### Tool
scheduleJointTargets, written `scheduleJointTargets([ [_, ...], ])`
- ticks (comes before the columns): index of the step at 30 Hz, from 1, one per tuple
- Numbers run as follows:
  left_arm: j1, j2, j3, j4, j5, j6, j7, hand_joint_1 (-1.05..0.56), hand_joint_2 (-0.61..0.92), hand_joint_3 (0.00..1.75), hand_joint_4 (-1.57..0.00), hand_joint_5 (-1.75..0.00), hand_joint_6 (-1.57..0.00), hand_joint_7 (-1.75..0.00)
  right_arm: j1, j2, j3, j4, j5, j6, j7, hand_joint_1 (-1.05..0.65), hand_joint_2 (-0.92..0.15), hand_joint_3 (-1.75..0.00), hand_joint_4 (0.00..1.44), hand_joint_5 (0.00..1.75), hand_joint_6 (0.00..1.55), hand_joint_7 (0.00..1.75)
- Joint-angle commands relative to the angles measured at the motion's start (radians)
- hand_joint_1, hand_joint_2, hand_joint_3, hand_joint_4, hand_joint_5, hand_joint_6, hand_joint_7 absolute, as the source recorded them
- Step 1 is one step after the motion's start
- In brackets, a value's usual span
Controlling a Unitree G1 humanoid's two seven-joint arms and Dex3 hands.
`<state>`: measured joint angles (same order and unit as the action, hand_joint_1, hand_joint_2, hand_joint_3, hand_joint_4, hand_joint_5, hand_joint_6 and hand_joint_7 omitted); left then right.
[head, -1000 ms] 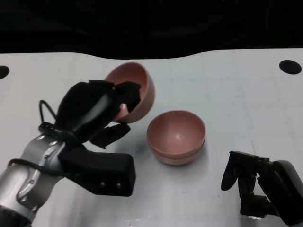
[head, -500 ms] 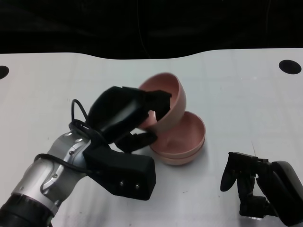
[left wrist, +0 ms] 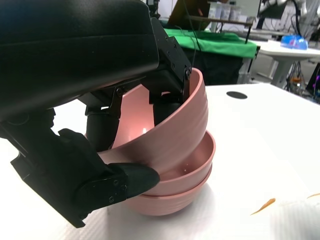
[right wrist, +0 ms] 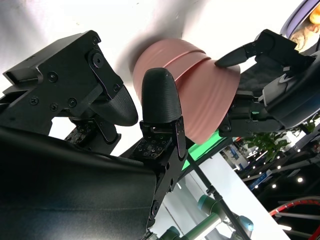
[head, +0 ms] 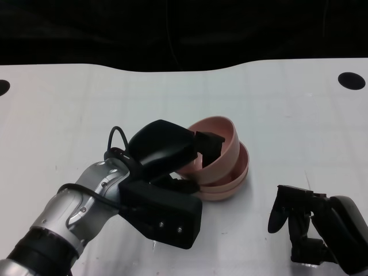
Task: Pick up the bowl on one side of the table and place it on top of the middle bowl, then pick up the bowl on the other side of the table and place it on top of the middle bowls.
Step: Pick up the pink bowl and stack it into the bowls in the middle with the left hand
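A pink bowl (head: 221,144) is tilted in my left hand (head: 167,150), which grips its near rim, fingers inside and thumb beneath. Its lower edge sits in the stacked middle bowls (head: 230,183) at the table's centre. In the left wrist view the held bowl (left wrist: 170,130) leans against the stack (left wrist: 170,192) and my hand (left wrist: 100,135) clasps it. My right hand (head: 310,227) rests at the table's near right, holding nothing, fingers apart. The right wrist view shows the bowls (right wrist: 195,87) beyond my own fingers (right wrist: 160,107), with the left hand (right wrist: 272,65) on them.
The white table (head: 287,109) has a black hole (head: 352,81) at far right and another (head: 3,87) at far left. An orange smear (left wrist: 261,205) marks the surface near the stack. Green-covered tables stand in the background of the left wrist view.
My left hand has carried the pink bowl rightward and down from the left of the table onto the middle stack, lowering its tilt. The right hand has stayed put.
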<state>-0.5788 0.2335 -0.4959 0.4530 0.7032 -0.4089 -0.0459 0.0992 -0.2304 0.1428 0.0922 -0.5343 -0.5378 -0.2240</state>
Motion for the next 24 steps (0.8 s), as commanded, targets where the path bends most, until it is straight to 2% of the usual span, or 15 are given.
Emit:
scheduleJointTargets([
  [1, -0.034, 0.018, -0.015, 0.026, 0.027, -0.028, 0.017, -0.28, 0.77, 0.40, -0.71, -1.34, -0.81, -0.57, 0.001, -0.003, -0.001, -0.010, 0.003, 0.003, -0.005, -0.10, -0.16, -1.63, 0.96, 1.75, 0.83, 1.53],
  [2, -0.040, 0.024, -0.023, 0.026, 0.043, -0.030, 0.019, -0.31, 0.84, 0.28, -0.65, -1.21, -0.80, -0.38, 0.001, -0.004, -0.001, -0.010, 0.004, 0.003, -0.004, -0.10, -0.16, -1.63, 0.96, 1.75, 0.83, 1.54],
  [3, -0.045, 0.033, -0.032, 0.019, 0.065, -0.027, 0.020, -0.41, 0.89, 0.21, -0.48, -0.90, -0.69, -0.18, 0.001, -0.004, -0.001, -0.011, 0.004, 0.004, -0.003, -0.10, -0.16, -1.63, 0.96, 1.75, 0.83, 1.54],
  [6, -0.048, 0.050, -0.045, -0.011, 0.120, 0.000, 0.010, -0.58, 0.92, 0.25, -0.20, -0.56, -0.44, -0.02, 0.000, -0.004, 0.000, -0.012, 0.006, 0.007, -0.001, -0.10, -0.16, -1.62, 0.96, 1.75, 0.83, 1.54],
  [9, -0.042, 0.059, -0.049, -0.044, 0.143, 0.029, -0.008, -0.71, 0.92, 0.35, -0.04, -0.46, -0.28, 0.00, -0.002, -0.005, 0.000, -0.008, 0.002, 0.003, -0.006, -0.10, -0.16, -1.62, 0.96, 1.75, 0.82, 1.53],
  [13, -0.029, 0.073, -0.050, -0.096, 0.157, 0.067, -0.035, -0.79, 0.92, 0.42, 0.00, -0.33, -0.19, -0.01, 0.001, -0.006, 0.000, -0.014, 0.000, 0.008, -0.004, -0.11, -0.16, -1.62, 0.96, 1.75, 0.82, 1.50],
  [15, -0.019, 0.083, -0.041, -0.129, 0.149, 0.078, -0.055, -0.85, 0.92, 0.51, 0.00, -0.22, -0.13, -0.01, -0.001, -0.008, -0.001, -0.009, 0.005, 0.005, -0.002, -0.11, -0.16, -1.62, 0.96, 1.75, 0.82, 1.49],
  [20, 0.028, 0.115, -0.007, -0.203, 0.112, 0.083, -0.065, -0.85, 0.92, 0.52, 0.00, -0.15, -0.11, -0.01, -0.002, -0.009, -0.003, -0.005, 0.010, -0.002, -0.005, -0.11, -0.16, -1.62, 0.96, 1.75, 0.84, 1.49],
  [24, 0.121, 0.123, 0.069, -0.243, 0.015, 0.034, 0.000, -0.79, 0.92, 0.45, -0.04, -0.22, -0.18, -0.04, 0.000, -0.008, -0.005, -0.005, 0.015, -0.014, -0.009, -0.10, -0.16, -1.63, 0.97, 1.75, 0.84, 1.50],
])
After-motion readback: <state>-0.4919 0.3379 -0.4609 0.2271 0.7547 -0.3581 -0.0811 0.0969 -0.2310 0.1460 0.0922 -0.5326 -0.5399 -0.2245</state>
